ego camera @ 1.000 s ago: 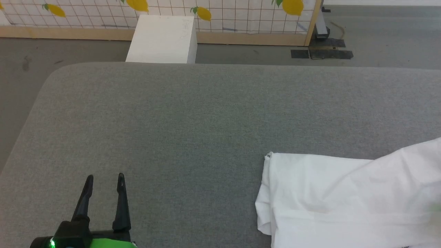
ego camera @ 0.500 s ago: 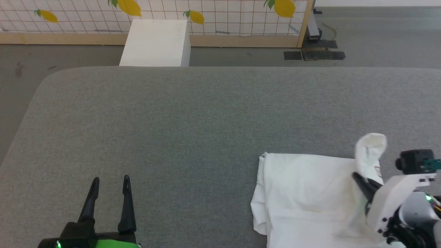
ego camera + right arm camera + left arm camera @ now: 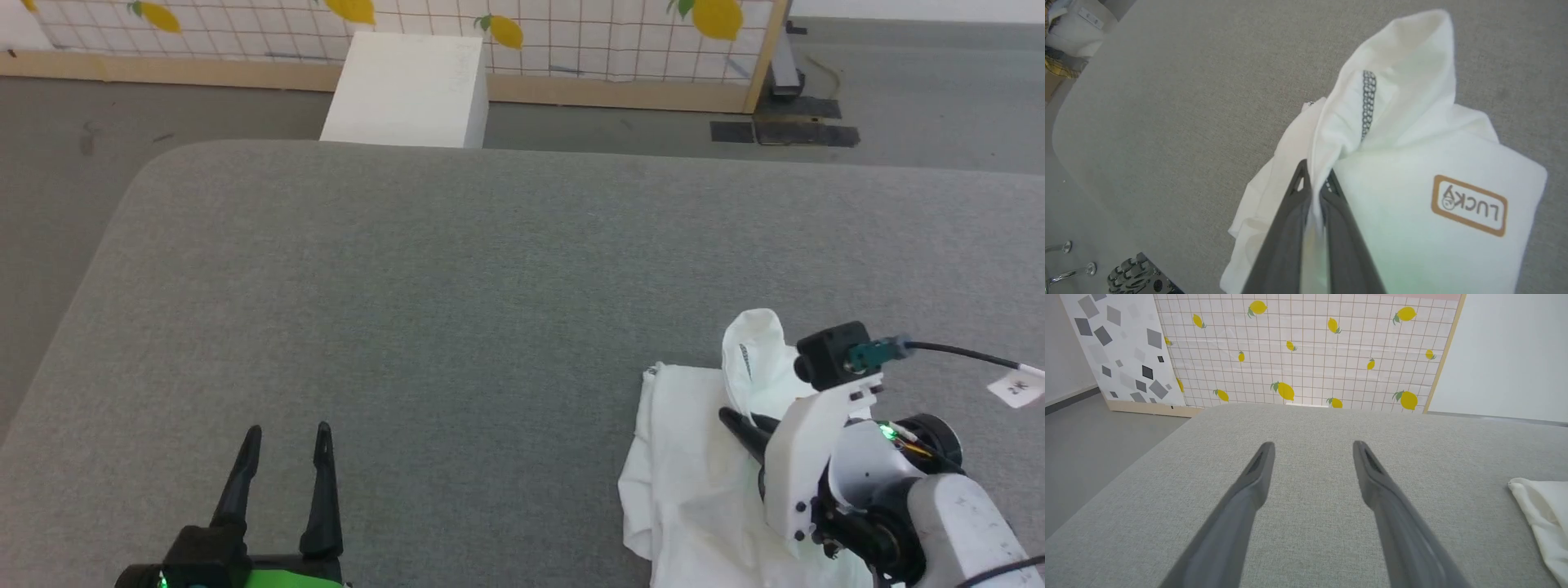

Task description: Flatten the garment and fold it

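Right hand (image 3: pixel 731 418): pinching a raised fold of the garment (image 3: pixel 694 490), now carried nearer its left edge | left hand (image 3: pixel 288 429): wide, idle | judgement: fold underway, cloth bunched.

A wide grey fabric surface (image 3: pixel 457 269) has a rounded far-left corner. Beyond its far edge, a white box (image 3: pixel 406 90) stands on the grey floor (image 3: pixel 65 188), before a wood-framed grid panel (image 3: pixel 571 33) printed with yellow lemons. Dark patches (image 3: pixel 784 131) mark the floor at far right.
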